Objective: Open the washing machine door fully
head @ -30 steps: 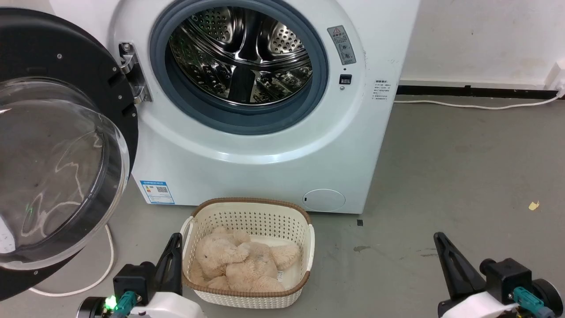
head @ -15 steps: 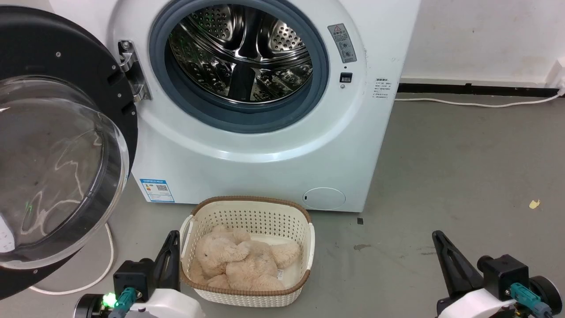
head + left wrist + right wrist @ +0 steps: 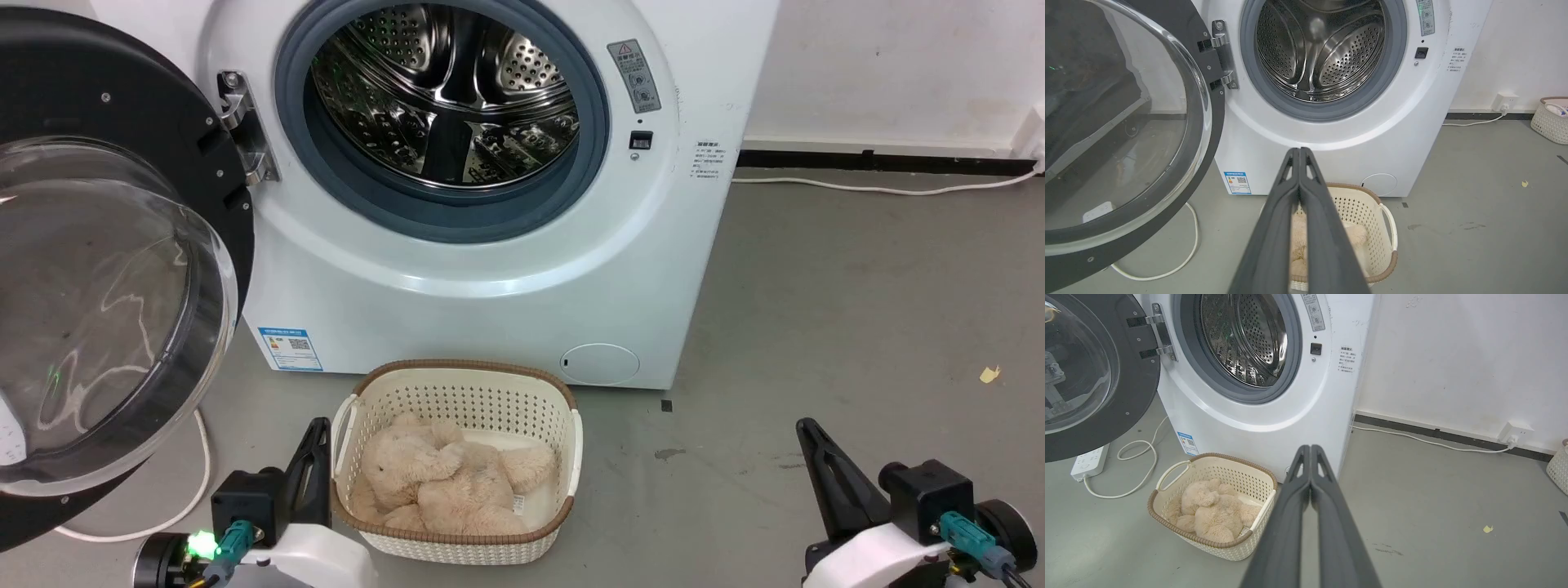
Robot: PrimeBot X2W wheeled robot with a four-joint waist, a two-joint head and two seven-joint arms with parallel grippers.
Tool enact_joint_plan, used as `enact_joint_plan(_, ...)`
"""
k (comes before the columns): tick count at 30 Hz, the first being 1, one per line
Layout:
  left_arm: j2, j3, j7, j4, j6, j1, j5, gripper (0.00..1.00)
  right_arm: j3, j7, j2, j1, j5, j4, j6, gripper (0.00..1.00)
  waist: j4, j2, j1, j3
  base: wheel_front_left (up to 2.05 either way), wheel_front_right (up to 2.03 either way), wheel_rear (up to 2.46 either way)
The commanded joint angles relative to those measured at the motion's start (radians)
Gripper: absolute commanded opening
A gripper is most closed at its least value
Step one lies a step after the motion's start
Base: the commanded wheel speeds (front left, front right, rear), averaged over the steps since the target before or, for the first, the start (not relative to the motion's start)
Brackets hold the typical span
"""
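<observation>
The washing machine door (image 3: 98, 302) with its black rim and bulging glass bowl hangs swung wide out to the left on its metal hinge (image 3: 241, 126). It also shows as the door (image 3: 1118, 134) and the door (image 3: 1090, 375) in the wrist views. The steel drum (image 3: 445, 98) lies exposed behind its grey ring. My left gripper (image 3: 317, 429) sits low beside the basket, shut and empty; its fingers (image 3: 1299, 152) press together. My right gripper (image 3: 804, 426) rests at the lower right over the floor, shut on nothing, well apart from the door.
A cream basket (image 3: 457, 384) holding a beige plush toy (image 3: 445, 478) stands on the grey floor before the white machine (image 3: 490, 310). A white cable (image 3: 196, 482) and a power strip (image 3: 1088, 461) lie under the door. Another basket (image 3: 1549, 120) sits far right by the wall.
The whole head view has drifted slightly, so the camera moved. Both grippers appear a little higher in the head view. The door stands as before.
</observation>
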Motion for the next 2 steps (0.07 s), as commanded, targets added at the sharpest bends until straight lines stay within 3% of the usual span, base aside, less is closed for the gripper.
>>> enact_joint_plan(1,-0.007,0.009,0.004,-0.005,-0.007,-0.013,0.013,0.0,0.001,0.004,0.004,-0.015,-0.008,-0.005,-0.001,0.0,0.0,0.0,0.0,0.001,0.0,0.0,0.0)
enact_joint_plan(2,-0.009,0.012,0.006,-0.005,-0.009,-0.014,0.017,0.0,0.002,0.006,0.004,-0.016,-0.009,-0.005,-0.001,0.0,0.0,0.0,0.0,0.001,0.0,0.0,0.0)
